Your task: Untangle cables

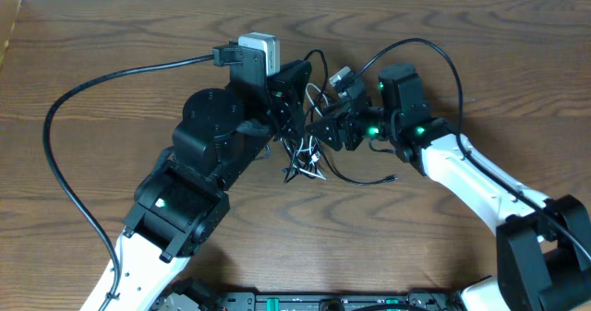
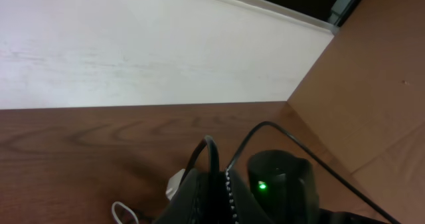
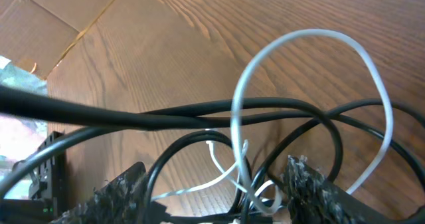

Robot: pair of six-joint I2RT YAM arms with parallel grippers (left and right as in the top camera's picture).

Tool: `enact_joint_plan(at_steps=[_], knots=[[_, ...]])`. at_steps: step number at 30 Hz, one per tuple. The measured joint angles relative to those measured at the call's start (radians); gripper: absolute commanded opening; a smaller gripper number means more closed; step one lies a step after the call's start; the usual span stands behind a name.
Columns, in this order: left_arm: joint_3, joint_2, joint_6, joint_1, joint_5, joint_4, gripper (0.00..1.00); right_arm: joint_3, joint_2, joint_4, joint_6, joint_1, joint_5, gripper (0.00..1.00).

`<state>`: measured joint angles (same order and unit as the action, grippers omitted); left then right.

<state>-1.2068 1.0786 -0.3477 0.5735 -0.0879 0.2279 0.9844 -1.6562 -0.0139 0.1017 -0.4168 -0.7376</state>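
Standing apart, the right gripper [image 3: 219, 187] fingers are open around the cables [image 3: 199, 112], whose white loop [image 3: 312, 34] rises toward 12 o'clock. The left gripper [image 2: 214, 184] is closed, a black cord [image 2: 211, 151] at its tip. The tangle hangs in the air, between both grippers.

Soft, even light from above fills the overhead view, leaving only faint shadows on the desk [image 1: 111, 34], with small green lamps [image 1: 372, 131] glowing just past centre toward 3 o'clock. In the left wrist view the white wall [image 2: 133, 44] is bright at 11 o'clock, while the 6 o'clock edge sinks to near black. In the right wrist view the white cable [image 3: 312, 32] at 1 o'clock and the black cables [image 3: 99, 114] at 9 o'clock are soft-edged, the wood grain behind sharper.
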Motion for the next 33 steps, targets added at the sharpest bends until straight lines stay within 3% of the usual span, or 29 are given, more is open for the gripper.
enact_joint_plan(at_steps=[2, 6, 16, 17, 19, 20, 29, 33], knots=[[0.0, 0.0, 0.0, 0.0, -0.006, 0.0, 0.1, 0.0, -0.013, 0.004, 0.0, 0.0, 0.001, 0.6], [0.0, 0.0, 0.0, 0.0, -0.018, 0.0, 0.1, 0.0, -0.034, 0.004, -0.002, 0.0, 0.013, 0.42], [0.0, 0.0, 0.0, 0.0, -0.019, -0.001, 0.1, 0.0, -0.038, 0.004, -0.005, 0.0, 0.028, 0.39], [0.0, 0.0, 0.0, 0.0, -0.019, -0.001, 0.1, 0.0, -0.038, 0.005, -0.005, 0.0, 0.034, 0.34], [0.0, 0.0, -0.001, 0.0, -0.019, -0.008, 0.1, 0.0, -0.038, 0.005, -0.003, 0.0, 0.05, 0.06], [0.0, 0.0, -0.004, 0.0, -0.02, -0.014, 0.1, 0.0, -0.038, 0.008, -0.006, 0.0, 0.06, 0.01], [0.0, 0.0, -0.027, 0.0, -0.045, -0.037, 0.1, 0.0, -0.039, 0.137, 0.006, 0.0, 0.104, 0.01], [0.0, 0.0, -0.026, 0.0, 0.008, 0.009, 0.16, 0.0, -0.038, 0.175, 0.077, 0.008, 0.105, 0.01]])
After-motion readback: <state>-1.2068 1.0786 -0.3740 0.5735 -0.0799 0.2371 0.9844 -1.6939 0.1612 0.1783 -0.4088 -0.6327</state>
